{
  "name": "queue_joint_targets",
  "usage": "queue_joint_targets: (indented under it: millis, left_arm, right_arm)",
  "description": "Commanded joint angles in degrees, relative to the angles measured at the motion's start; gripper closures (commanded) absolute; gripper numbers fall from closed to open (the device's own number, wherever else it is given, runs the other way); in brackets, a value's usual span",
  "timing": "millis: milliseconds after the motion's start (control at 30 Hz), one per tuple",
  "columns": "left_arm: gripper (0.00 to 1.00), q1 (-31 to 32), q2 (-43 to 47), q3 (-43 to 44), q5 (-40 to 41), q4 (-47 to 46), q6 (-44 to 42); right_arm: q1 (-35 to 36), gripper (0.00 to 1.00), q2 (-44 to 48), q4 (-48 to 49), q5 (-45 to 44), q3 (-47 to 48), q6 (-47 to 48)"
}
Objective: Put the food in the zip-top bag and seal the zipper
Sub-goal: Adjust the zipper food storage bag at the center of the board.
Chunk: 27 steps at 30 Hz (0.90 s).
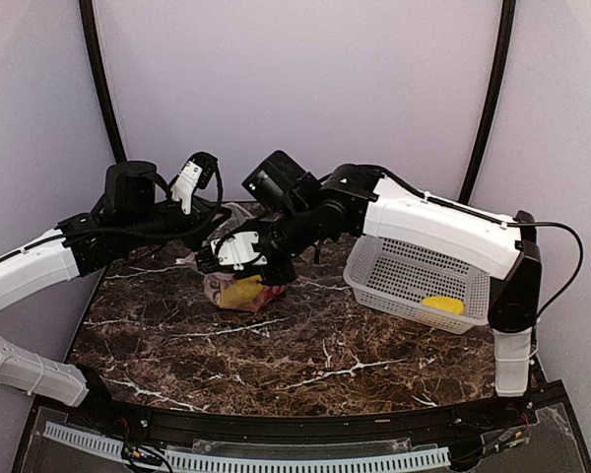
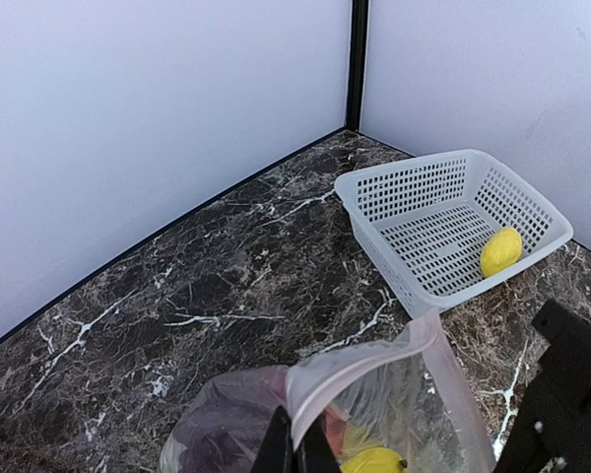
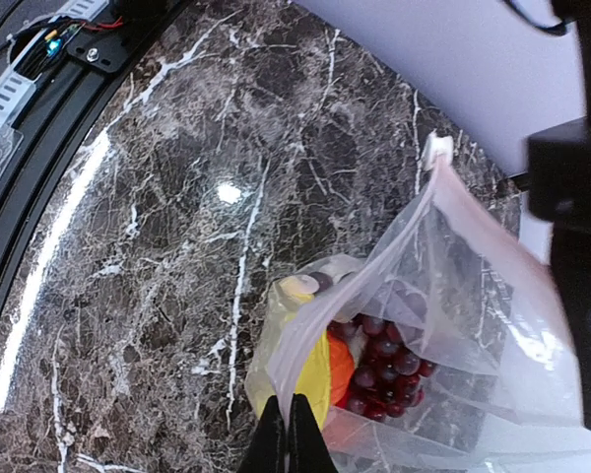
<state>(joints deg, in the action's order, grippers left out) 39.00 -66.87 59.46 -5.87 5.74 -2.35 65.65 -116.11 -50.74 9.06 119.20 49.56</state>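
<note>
zip-top bag (image 3: 473,296) is gripped at its rim by both hands. left hand (image 2: 295,451) is pinched together on the film; right hand (image 3: 288,436) is likewise closed on the lip. just beyond the right hand, grapes (image 3: 384,370) and other food sit inside, with the bag sagging onto the counter (image 2: 207,286). well away from both hands, one yellow piece (image 2: 500,251) lies in the basket (image 2: 414,187). judgement: loading is unfinished. next, one hand must let go and fetch it. sealing follows.

Pale lilac walls (image 1: 295,89), black corner struts (image 1: 100,79), dark marble tabletop (image 1: 276,345) (white-veined, glossy)
</note>
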Motion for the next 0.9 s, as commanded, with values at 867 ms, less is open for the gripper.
queue_joint_targets:
  millis: [867]
  left_arm:
    - [0.99,0.11,2.82,-2.74,9.23,-3.59,-1.33]
  right_arm:
    - [-1.21,0.77,2.75,0.04,-1.75,3.70,-0.52]
